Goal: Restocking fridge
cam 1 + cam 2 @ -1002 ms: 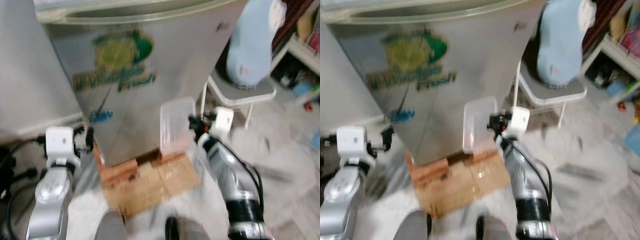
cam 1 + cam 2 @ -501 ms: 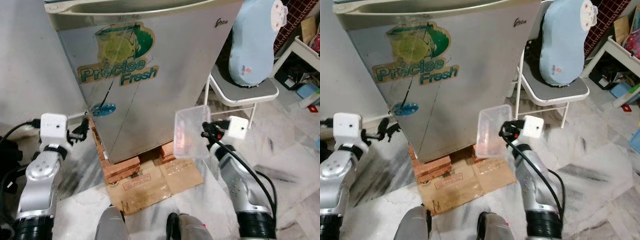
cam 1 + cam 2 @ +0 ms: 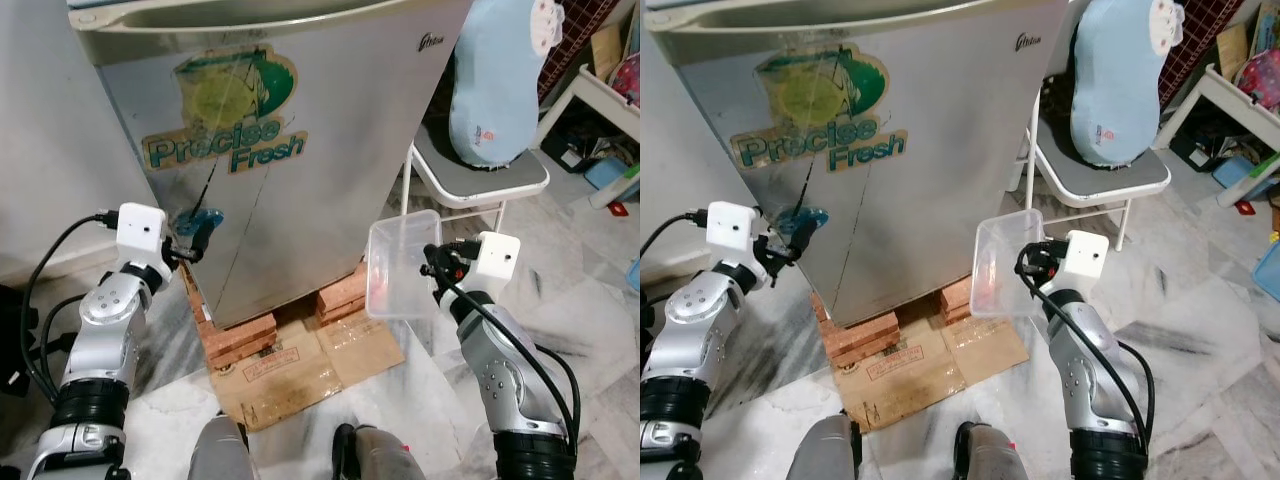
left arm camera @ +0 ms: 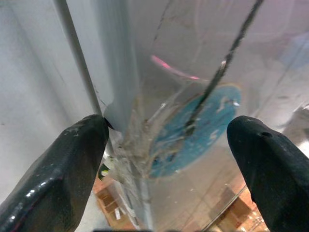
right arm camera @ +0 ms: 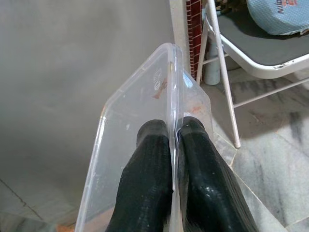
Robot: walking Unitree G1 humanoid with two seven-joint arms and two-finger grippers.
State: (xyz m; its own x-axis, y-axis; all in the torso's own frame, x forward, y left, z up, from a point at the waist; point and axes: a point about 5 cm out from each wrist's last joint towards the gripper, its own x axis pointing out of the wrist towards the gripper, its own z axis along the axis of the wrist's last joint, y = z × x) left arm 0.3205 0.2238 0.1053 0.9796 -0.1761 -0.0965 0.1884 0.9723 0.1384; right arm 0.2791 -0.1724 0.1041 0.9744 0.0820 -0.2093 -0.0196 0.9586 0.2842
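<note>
We've got L gripper [image 4: 159, 145] spread wide at the fridge [image 3: 330, 130] door's left edge, R gripper [image 5: 171, 145] pinching clear container [image 3: 400, 265] wall just off fridge's right corner.

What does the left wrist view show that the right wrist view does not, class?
Left wrist view: the open left gripper straddling the fridge's door edge, by a blue sticker.
Right wrist view: the right gripper shut on a clear tub's wall, with a chair beyond.
Both: black fingers and the grey fridge.
</note>
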